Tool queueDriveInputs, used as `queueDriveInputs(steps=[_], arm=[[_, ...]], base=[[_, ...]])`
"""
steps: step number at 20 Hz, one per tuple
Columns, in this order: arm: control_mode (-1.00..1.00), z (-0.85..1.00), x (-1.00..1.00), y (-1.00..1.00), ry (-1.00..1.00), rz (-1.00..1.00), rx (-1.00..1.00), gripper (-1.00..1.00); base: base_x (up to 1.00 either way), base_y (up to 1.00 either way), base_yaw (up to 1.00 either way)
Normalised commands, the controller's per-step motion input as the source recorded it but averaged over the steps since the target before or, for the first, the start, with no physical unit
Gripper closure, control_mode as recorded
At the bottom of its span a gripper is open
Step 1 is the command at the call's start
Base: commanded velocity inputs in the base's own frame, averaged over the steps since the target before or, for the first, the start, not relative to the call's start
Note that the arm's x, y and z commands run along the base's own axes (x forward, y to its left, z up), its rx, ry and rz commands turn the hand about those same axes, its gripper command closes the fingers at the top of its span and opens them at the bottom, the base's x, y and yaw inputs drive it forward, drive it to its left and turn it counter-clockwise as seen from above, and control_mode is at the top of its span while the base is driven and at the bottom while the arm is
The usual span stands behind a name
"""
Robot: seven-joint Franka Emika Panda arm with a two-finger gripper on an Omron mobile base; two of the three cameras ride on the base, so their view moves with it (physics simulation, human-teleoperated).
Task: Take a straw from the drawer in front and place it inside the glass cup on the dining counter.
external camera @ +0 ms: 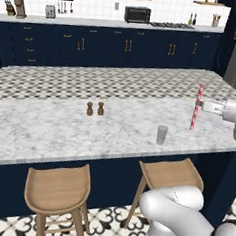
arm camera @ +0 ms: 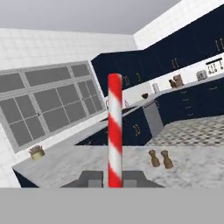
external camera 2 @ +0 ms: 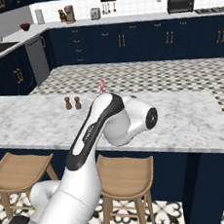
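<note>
Above the table's right end, the end effector point(external camera: 200, 104) is clamped on the straw point(external camera: 196, 107), holding it near upright and clear of the marble. The glass cup point(external camera: 162, 135) stands near the front edge of the table point(external camera: 49, 129), apart from the straw and closer to the edge, with two brown shakers point(external camera: 95, 108) further along toward the left end. Current step: transport. Next move, as judged: align the straw's lower tip over the cup mouth, descend, then release.
</note>
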Motion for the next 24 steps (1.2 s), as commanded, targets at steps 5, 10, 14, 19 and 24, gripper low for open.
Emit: queueDriveInputs(steps=[5, 10, 14, 19, 24], arm=[[-1.00, -0.36, 0.30, 0.11, -0.14, 0.21, 0.00, 1.00], [-1.00, -0.23, 0.70, 0.09, -0.11, 0.09, -0.04, 1.00], [-1.00, -0.21, 0.50, 0.00, -0.11, 0.00, -0.12, 1.00], [-1.00, -0.25, 0.36, 0.00, -0.06, 0.00, -0.10, 1.00], [-1.00, -0.11, 0.15, 0.00, 0.03, 0.00, -0.01, 1.00]], base=[[0.00, 0.00, 0.00], [0.00, 0.00, 0.00], [0.00, 0.00, 0.00], [0.00, 0.00, 0.00], [0.00, 0.00, 0.00]])
